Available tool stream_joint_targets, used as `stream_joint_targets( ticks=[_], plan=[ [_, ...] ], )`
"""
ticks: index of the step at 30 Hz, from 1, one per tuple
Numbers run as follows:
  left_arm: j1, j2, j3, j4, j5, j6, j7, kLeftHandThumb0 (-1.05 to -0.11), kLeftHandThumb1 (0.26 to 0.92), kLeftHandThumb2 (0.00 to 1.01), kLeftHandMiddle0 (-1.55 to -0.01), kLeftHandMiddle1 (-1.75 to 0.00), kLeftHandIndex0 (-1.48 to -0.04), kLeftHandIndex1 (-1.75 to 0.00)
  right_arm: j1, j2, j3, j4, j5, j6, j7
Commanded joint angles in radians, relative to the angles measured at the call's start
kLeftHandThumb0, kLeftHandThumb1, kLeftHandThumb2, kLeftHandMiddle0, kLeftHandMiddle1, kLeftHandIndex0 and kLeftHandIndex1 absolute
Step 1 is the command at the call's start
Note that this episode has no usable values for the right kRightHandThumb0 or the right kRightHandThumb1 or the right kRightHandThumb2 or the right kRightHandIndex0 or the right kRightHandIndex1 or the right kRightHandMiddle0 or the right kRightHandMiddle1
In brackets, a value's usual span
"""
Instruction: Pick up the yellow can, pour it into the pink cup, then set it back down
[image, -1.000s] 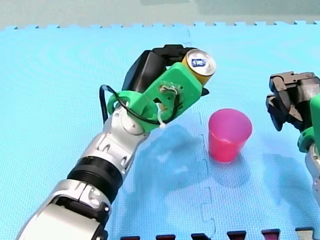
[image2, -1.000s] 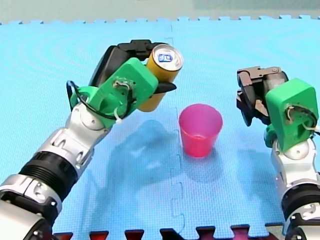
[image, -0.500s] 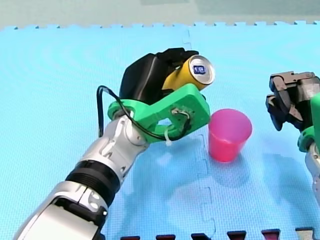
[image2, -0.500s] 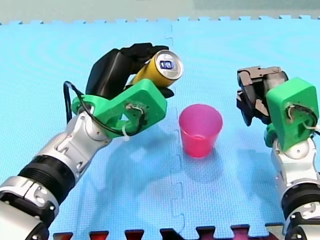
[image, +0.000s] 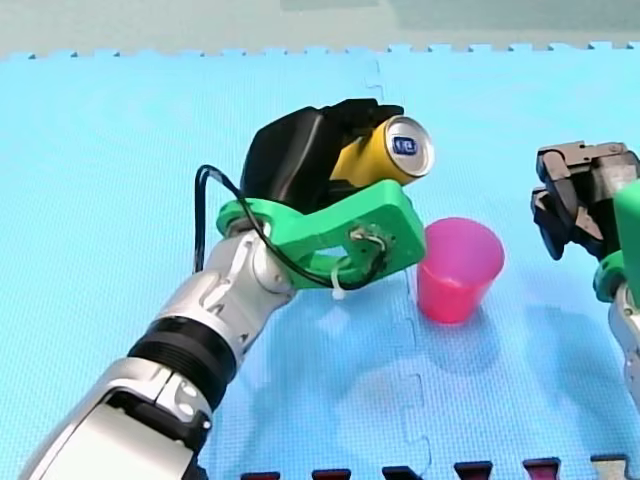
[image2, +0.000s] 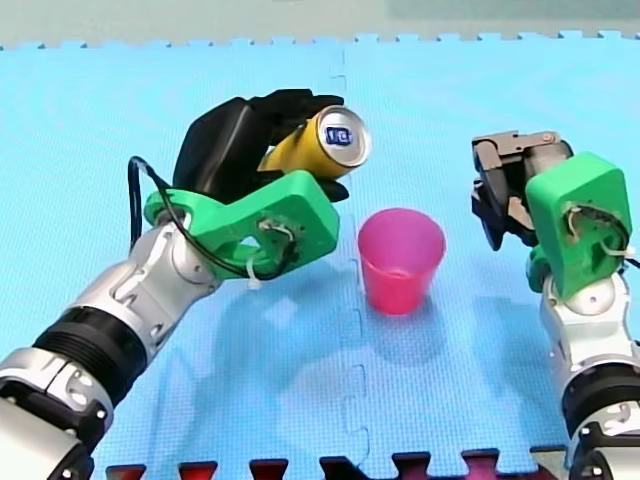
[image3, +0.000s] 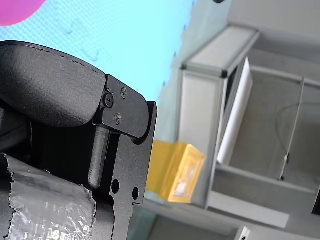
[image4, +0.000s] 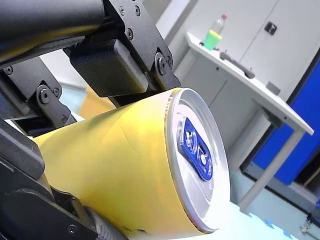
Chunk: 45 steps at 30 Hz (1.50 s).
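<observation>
Can (image: 375, 160) tipped further over this last second: my left hand (image: 310, 165) has rolled it from a clear slant to almost on its side, fingers (image: 352, 112) clamped round its body. The cup (image: 458, 268) stands below and just past them (not quite under the can's mouth, I judge), so the pour has yet to begin. My right hand (image: 575, 200) hangs beyond the cup, holding nothing.

Blue foam mat (image: 120, 150) — upright pink cup (image: 458, 270)
</observation>
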Motion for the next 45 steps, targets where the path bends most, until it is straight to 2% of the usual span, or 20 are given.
stream_joint_targets(
  ticks=[1,2,3,7,9,10,12,14,16,18,23,27,30,35,45],
  plan=[
    [-0.014,0.001,-0.003,-0.007,0.002,-0.004,0.003,-0.574,0.845,0.0,-0.99,-1.28,-1.05,-0.71,-0.005,-0.002,0.0,0.001,0.0,0.004,-0.011],
    [-0.014,0.0,-0.003,-0.009,0.002,-0.003,0.002,-0.573,0.844,0.0,-0.97,-1.33,-0.99,-0.84,-0.005,-0.002,0.001,0.001,-0.001,0.005,-0.016],
    [-0.014,-0.001,-0.004,-0.009,0.001,-0.001,0.002,-0.573,0.843,0.0,-0.96,-1.35,-0.96,-0.89,-0.004,-0.001,0.002,0.0,-0.002,0.005,-0.02],
    [-0.012,-0.006,0.001,-0.011,-0.008,0.0,-0.004,-0.572,0.839,0.0,-0.96,-1.37,-0.93,-0.95,-0.001,-0.002,0.002,-0.003,-0.001,0.004,-0.023],
    [-0.012,-0.01,0.005,-0.012,-0.015,-0.001,-0.008,-0.575,0.838,0.0,-0.96,-1.38,-0.92,-0.96,0.001,-0.001,-0.005,-0.003,0.01,-0.002,-0.012],
    [-0.013,-0.011,0.006,-0.013,-0.017,0.0,-0.009,-0.579,0.838,0.0,-0.96,-1.36,-0.93,-0.94,0.002,0.001,-0.014,-0.002,0.023,-0.006,0.003],
    [-0.015,-0.017,0.006,-0.02,-0.017,0.007,-0.011,-0.603,0.841,0.0,-1.04,-0.98,-1.04,-0.6,0.002,0.006,-0.036,0.0,0.057,-0.01,0.046],
    [-0.016,-0.025,0.005,-0.041,-0.016,0.023,-0.014,-0.628,0.847,0.0,-1.13,-0.72,-1.17,-0.29,0.001,0.011,-0.056,0.001,0.091,-0.005,0.092],
    [-0.015,-0.032,0.009,-0.069,-0.02,0.043,-0.023,-0.637,0.847,0.0,-1.17,-0.58,-1.21,-0.16,-0.001,0.011,-0.07,0.002,0.113,0.004,0.126],
    [-0.012,-0.034,0.01,-0.091,-0.022,0.058,-0.029,-0.638,0.845,0.0,-1.2,-0.52,-1.23,-0.1,-0.002,0.009,-0.076,0.004,0.122,0.008,0.144],
    [-0.01,-0.036,0.007,-0.104,-0.017,0.075,-0.028,-0.634,0.841,0.0,-1.22,-0.49,-1.25,-0.07,-0.003,0.0,-0.073,0.01,0.113,-0.004,0.16],
    [-0.025,-0.041,0.004,-0.073,-0.013,0.073,-0.019,-0.63,0.839,0.0,-1.24,-0.5,-1.27,-0.07,-0.001,0.0,-0.071,0.01,0.107,-0.016,0.161],
    [-0.034,-0.042,0.002,-0.051,-0.012,0.066,-0.014,-0.627,0.838,0.0,-1.24,-0.52,-1.28,-0.07,0.0,-0.003,-0.066,0.01,0.097,-0.027,0.152],
    [-0.04,-0.041,0.0,-0.036,-0.014,0.054,-0.018,-0.629,0.838,0.0,-1.23,-0.57,-1.29,-0.06,0.002,-0.016,-0.052,0.012,0.068,-0.043,0.122],
    [-0.049,-0.04,-0.003,-0.018,-0.015,0.044,-0.021,-0.637,0.843,0.0,-1.2,-0.66,-1.29,-0.04,0.002,-0.021,-0.054,0.01,0.063,-0.049,0.117]
  ],
)
